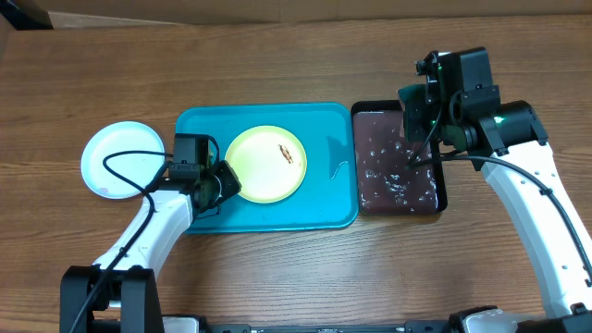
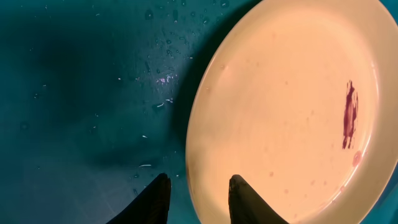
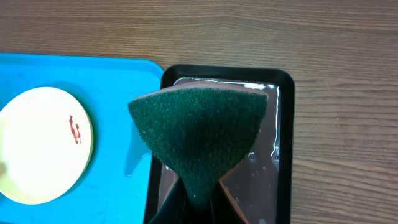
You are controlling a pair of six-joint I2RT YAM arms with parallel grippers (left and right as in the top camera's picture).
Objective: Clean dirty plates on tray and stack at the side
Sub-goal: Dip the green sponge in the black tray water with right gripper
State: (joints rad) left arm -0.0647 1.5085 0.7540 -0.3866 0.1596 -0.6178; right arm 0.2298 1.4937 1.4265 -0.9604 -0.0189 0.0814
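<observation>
Two hands: left hand (image 2: 199, 178) parted astride yellow-green plate (image 2: 286, 112) rim; right hand (image 3: 199, 200), mostly hidden, pinches green sponge (image 3: 199, 130).

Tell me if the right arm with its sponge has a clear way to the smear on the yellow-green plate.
Likely yes: the smear lies bare on the plate, right of centre; the left gripper is at the opposite rim.

Parted jaws straddle plate (image 2: 286, 112) rim — tray (image 2: 81, 93) wet.
</observation>
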